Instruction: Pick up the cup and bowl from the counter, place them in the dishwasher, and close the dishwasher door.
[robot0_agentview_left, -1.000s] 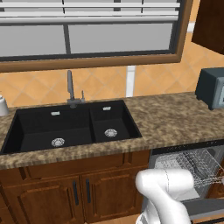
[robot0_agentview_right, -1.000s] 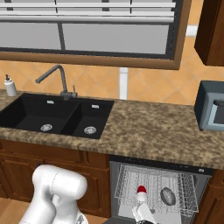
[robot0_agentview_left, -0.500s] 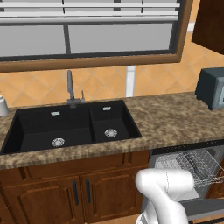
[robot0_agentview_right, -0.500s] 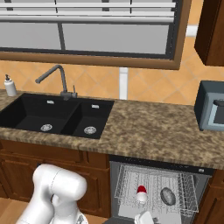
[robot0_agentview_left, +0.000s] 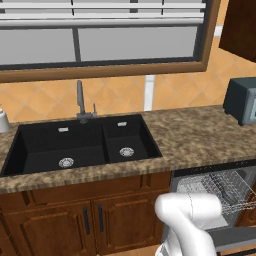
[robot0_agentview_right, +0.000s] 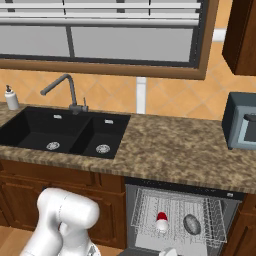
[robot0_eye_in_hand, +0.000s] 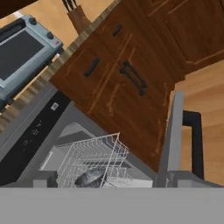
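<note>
The bowl (robot0_agentview_right: 192, 224) lies in the dishwasher (robot0_agentview_right: 177, 220) rack, with the cup (robot0_agentview_right: 161, 222) just left of it, so closing the dishwasher door (robot0_eye_in_hand: 171, 140) looks like the step in hand. The hand sits low beside that rack, jaws spread wide and holding nothing. To do it well, get under the door's free edge near its dark handle (robot0_eye_in_hand: 196, 140), push up squarely, and keep clear of the wire rack (robot0_eye_in_hand: 94, 162) throughout

No legible text, brand or number anywhere. Dishwasher (robot0_eye_in_hand: 48, 131) dark top strip carries a few small pale marks, too blurred to read. Toaster oven (robot0_eye_in_hand: 22, 52), above that strip, bears no readable label.
</note>
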